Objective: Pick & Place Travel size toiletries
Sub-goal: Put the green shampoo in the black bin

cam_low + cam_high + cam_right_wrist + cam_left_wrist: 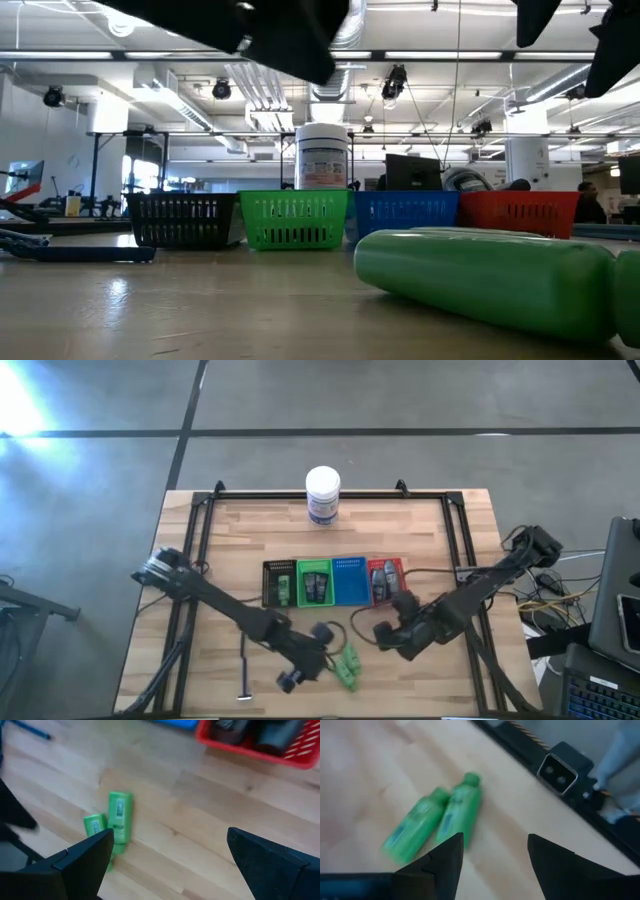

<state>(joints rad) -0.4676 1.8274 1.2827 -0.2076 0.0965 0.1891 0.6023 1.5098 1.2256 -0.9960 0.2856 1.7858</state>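
On a pale butcher-block wooden table (420,550) framed by black metal rails, two bright green tubes (347,665) lie side by side and touching, near the front edge and in front of the row of trays; in the left wrist view they (437,820) are smooth, rounded plastic with small caps and pale labels, and in the low view one (480,275) fills the foreground as a glossy cylinder lying flat. The left gripper (298,676) hovers just beside them, on their left, its two dark wedge-shaped fingers (445,862) partly open with nothing between them. The right gripper (385,637) is just to the right of the tubes, over bare wood, and its blunt dark fingers (82,865) are wide apart and also empty. Behind them four small slatted plastic trays stand in a touching row — black (279,582), green (315,581), blue (349,580) and red (385,578). The green tray holds two dark tubes, the black one something green, and the red one grey and dark items (250,732) that are too blurred to make out. A thin blue stick with a pale end (243,672) lies near the front left — well apart from the tubes. A white round jar with a blue label (323,495) stands upright at the back edge.
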